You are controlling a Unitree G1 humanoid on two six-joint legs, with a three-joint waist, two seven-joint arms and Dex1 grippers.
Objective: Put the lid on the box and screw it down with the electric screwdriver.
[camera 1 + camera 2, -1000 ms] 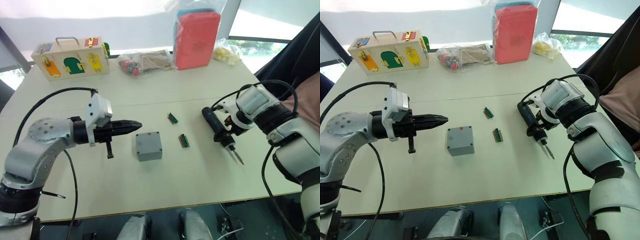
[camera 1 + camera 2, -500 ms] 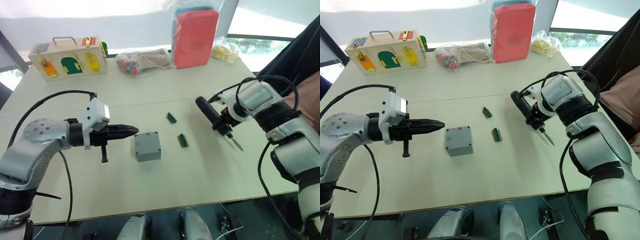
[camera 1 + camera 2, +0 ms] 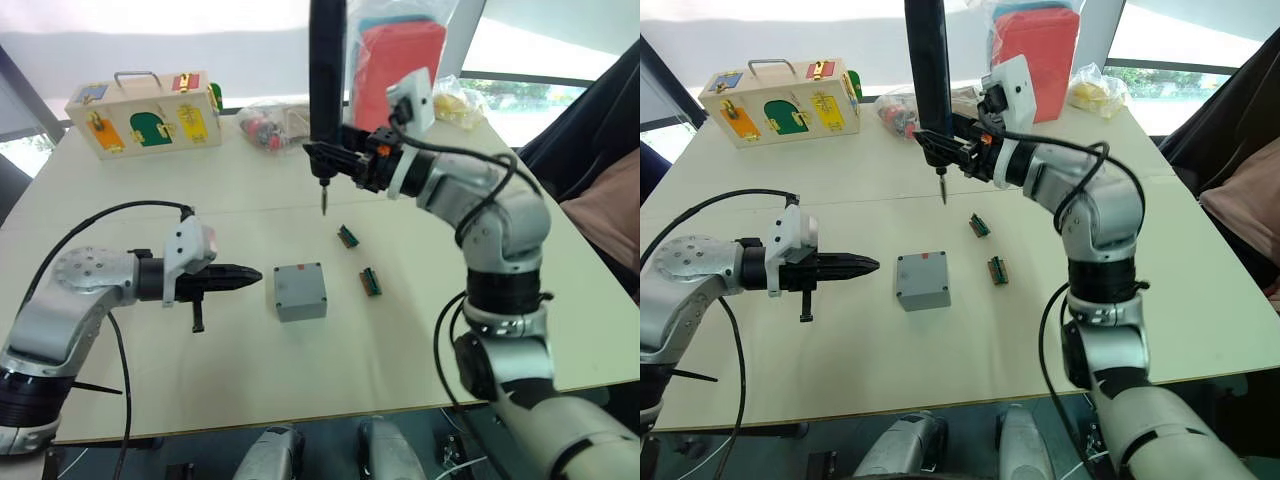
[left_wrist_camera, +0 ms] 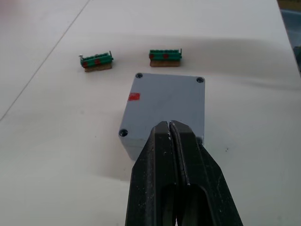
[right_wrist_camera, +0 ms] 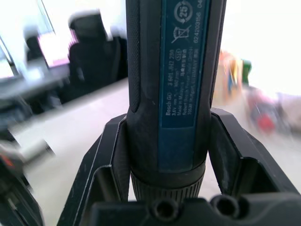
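The right gripper point(image 3: 345, 160) has swung up and across the table. A second ago it was low at about 3 o'clock from the box, with the electric screwdriver point(image 3: 326, 80) tipped over near the table. Now it holds the tool straight up and down, with the thin bit pointing down, high above the table at about 12 o'clock from the box point(image 3: 298, 291). Its two fingers are squeezed tight on the bottom end of the tool's fat body, as the right wrist view shows point(image 5: 164, 94). The left gripper point(image 3: 245, 274) has pulled back a tiny bit. It sits just beside the box at 9 o'clock, not touching it, with its fingers point(image 4: 162, 155) pressed together and holding nothing. The box sits in the middle of the table point(image 3: 420, 340). The lid point(image 4: 164, 101) is already on top, flat and lined up, with screw holes in the corners and a little red mark near one edge. Two small green connector pieces point(image 3: 357, 259) lie at about 2 o'clock from the box. So I think the tool is now ready to go down onto a corner hole. The bit is not over the box yet.
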